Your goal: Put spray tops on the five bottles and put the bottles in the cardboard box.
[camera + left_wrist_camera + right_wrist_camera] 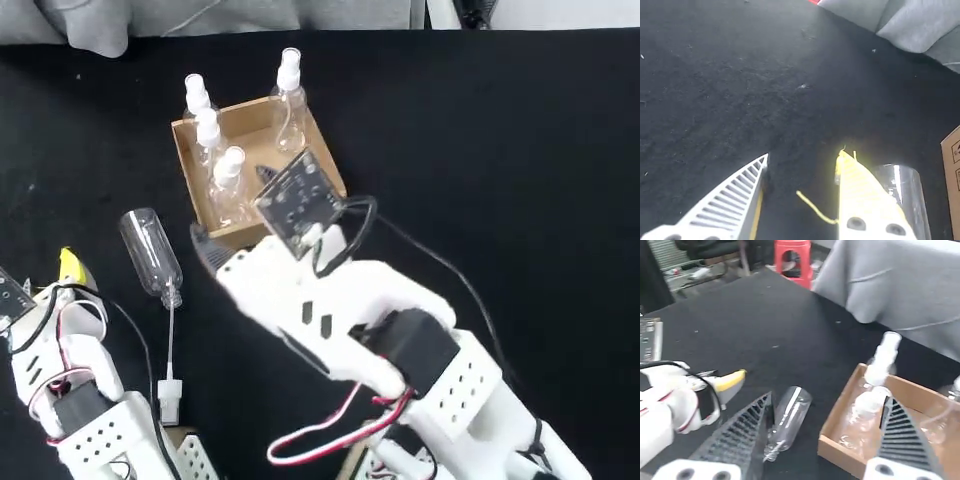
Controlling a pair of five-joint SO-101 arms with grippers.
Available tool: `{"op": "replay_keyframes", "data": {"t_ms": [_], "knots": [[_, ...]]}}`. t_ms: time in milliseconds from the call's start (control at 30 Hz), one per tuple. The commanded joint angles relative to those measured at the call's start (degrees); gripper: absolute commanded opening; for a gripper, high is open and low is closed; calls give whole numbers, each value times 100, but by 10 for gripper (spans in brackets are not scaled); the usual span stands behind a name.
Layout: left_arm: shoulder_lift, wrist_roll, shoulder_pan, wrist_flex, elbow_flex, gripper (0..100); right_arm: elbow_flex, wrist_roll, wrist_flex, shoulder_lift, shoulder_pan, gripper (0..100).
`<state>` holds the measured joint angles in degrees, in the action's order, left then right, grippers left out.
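Last bottle (150, 250) lies capless beside the box (188, 170), top (168, 396) just off its neck. Left gripper (802, 160) part open, right gripper (827, 399) open — both empty. Pin the bottle first — then feed the tube straight in.

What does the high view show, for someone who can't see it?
Four capped bottles stand at a cardboard box on a black table. A fifth bottle lies on its side beside the box, uncapped, its spray top loose nearby. The white right arm hangs over the box's front.
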<state>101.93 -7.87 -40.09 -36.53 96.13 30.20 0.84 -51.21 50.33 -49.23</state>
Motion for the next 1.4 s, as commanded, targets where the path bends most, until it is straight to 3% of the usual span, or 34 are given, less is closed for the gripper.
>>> {"op": "replay_keyframes", "data": {"t_ms": [0,300,1367], "knots": [[70,-70,-57,-79,136,201,-40,-26,-9,163,-360,286],[62,-79,-31,-88,136,198,-418,237,88,-1095,-879,286],[70,-79,-57,-246,136,198,-3723,-343,35,-5780,-862,286]]}}
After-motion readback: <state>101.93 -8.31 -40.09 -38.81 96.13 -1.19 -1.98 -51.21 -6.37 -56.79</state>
